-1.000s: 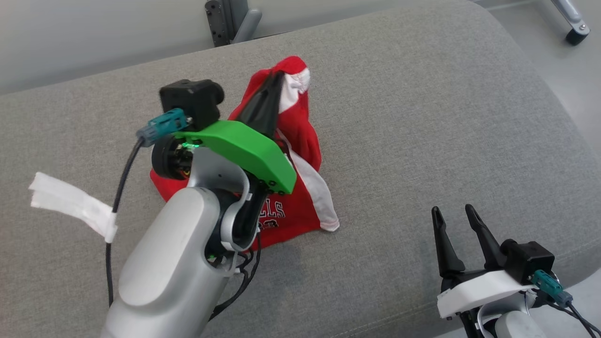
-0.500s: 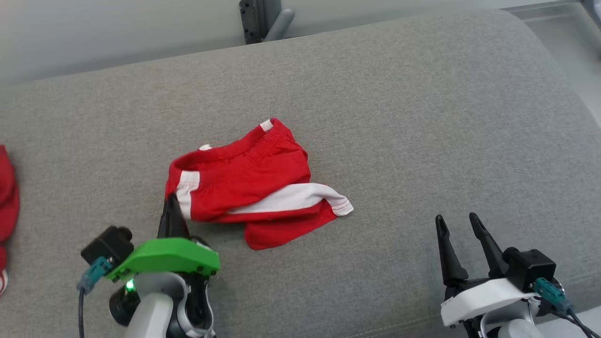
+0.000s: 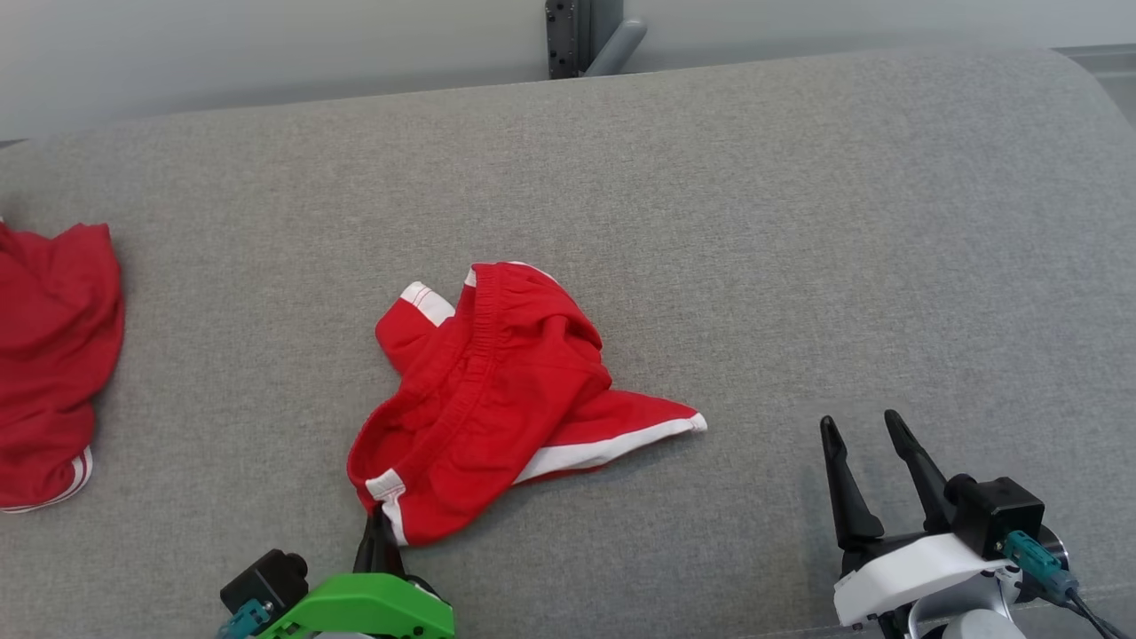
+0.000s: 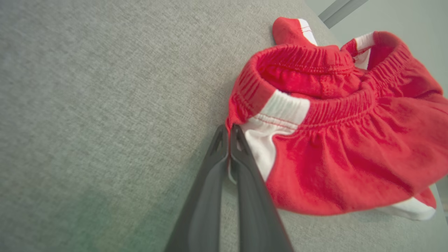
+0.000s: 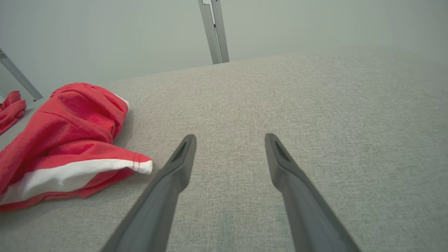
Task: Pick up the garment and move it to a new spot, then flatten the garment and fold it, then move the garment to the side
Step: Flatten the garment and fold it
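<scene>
The garment [image 3: 497,390], red shorts with white trim, lies crumpled in the middle of the grey cushion [image 3: 799,222]. My left gripper [image 3: 377,532] sits low at the near edge. Its fingers are shut on the garment's near corner. In the left wrist view the garment [image 4: 350,140] bunches to the right, and the left gripper [image 4: 229,129] pinches the waistband edge beside a white patch. My right gripper [image 3: 861,426] stands open at the lower right, well clear of the cloth. In the right wrist view the right gripper [image 5: 229,138] is spread over bare cushion, with the garment [image 5: 63,140] off to its left.
A second red garment [image 3: 44,355] lies at the cushion's far left, also showing as a red garment [image 5: 10,108] in the right wrist view. A grey metal post [image 3: 586,35] stands behind the back edge. The cushion's rounded right end is near my right arm.
The head camera has shifted. A second ago my left gripper held red cloth raised above the cushion; now it is low at the near edge and the shorts lie down. The right gripper has stayed open.
</scene>
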